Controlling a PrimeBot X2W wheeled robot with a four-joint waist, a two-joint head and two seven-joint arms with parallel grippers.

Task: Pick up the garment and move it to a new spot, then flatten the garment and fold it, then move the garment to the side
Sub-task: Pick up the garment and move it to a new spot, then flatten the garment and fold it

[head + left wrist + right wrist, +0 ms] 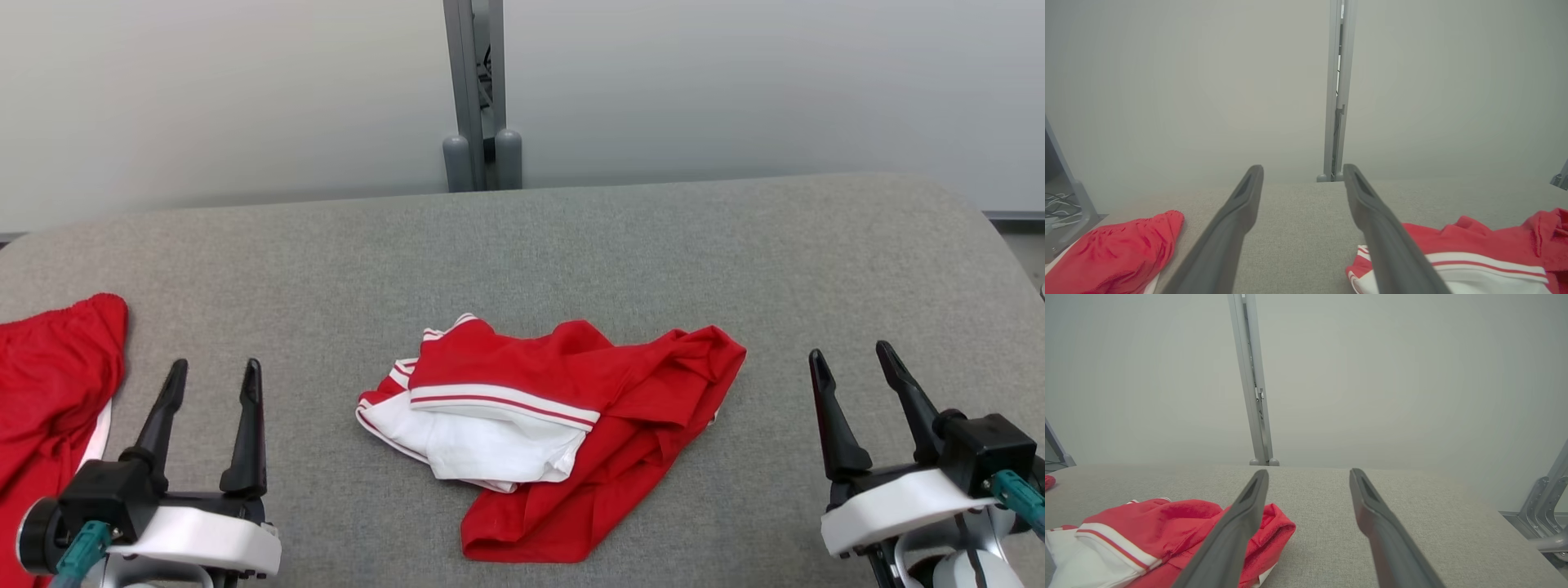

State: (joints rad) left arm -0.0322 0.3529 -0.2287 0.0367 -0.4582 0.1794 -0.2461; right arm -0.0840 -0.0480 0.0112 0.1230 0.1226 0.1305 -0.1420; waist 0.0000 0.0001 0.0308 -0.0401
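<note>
A grey, cloth-covered table with rounded far corners spans the head view; behind it stands a pale wall, split by an upright grey metal post whose foot meets the table's far edge. The red-and-white garment lies crumpled near the middle of the table, toward its near edge, between the two grippers and well apart from both; its white part, edged with red-striped trim, lies toward the robot's left; the plain red folds spread to the right and toward the near edge. A second red garment, gathered along its far edge, lies at the table's left end, just beside the left gripper; that gripper sits at the lower left with its dark fingers spread wide, holding nothing; the right gripper, at the lower right over bare table, is equally wide and empty. In the left wrist view a few cables lie beyond the table's left end.
</note>
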